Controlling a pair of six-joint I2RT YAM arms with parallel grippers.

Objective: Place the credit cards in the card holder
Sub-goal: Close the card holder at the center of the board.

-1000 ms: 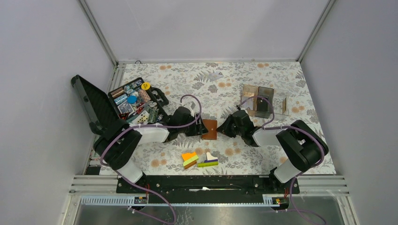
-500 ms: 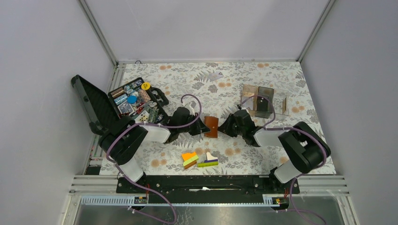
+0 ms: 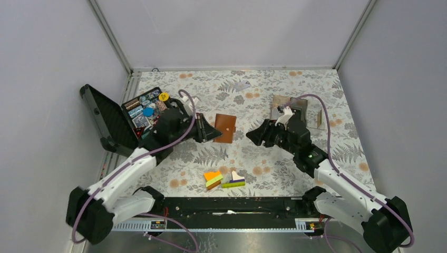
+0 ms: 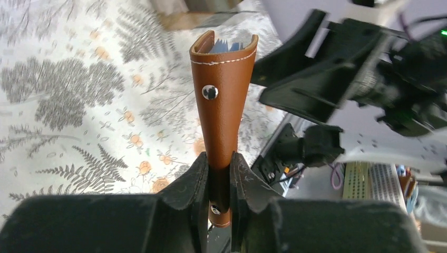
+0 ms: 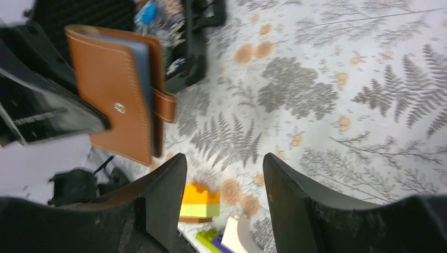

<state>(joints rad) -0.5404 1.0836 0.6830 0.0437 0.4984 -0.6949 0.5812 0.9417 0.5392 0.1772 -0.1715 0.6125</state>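
My left gripper (image 3: pixel 211 133) is shut on the brown leather card holder (image 3: pixel 224 128) and holds it lifted above the table. In the left wrist view the card holder (image 4: pixel 221 100) stands up between my fingers (image 4: pixel 192 176), and bluish card edges (image 4: pixel 226 46) show inside its top. In the right wrist view the card holder (image 5: pixel 113 87) hangs at the upper left with a bluish card edge (image 5: pixel 143 63) and its snap tab showing. My right gripper (image 3: pixel 254 137) is open and empty, a short way right of the holder. A loose card lies on the table at the back middle.
An open black tool case (image 3: pixel 142 116) full of small parts lies at the left. Orange, green and purple blocks (image 3: pixel 224 179) lie near the front middle. Clear and brown compartment boxes (image 3: pixel 295 112) stand at the back right behind my right arm.
Both arms have risen off the table. My left gripper has lifted the card holder up and back to the left. My right gripper has drawn away from it to the right.
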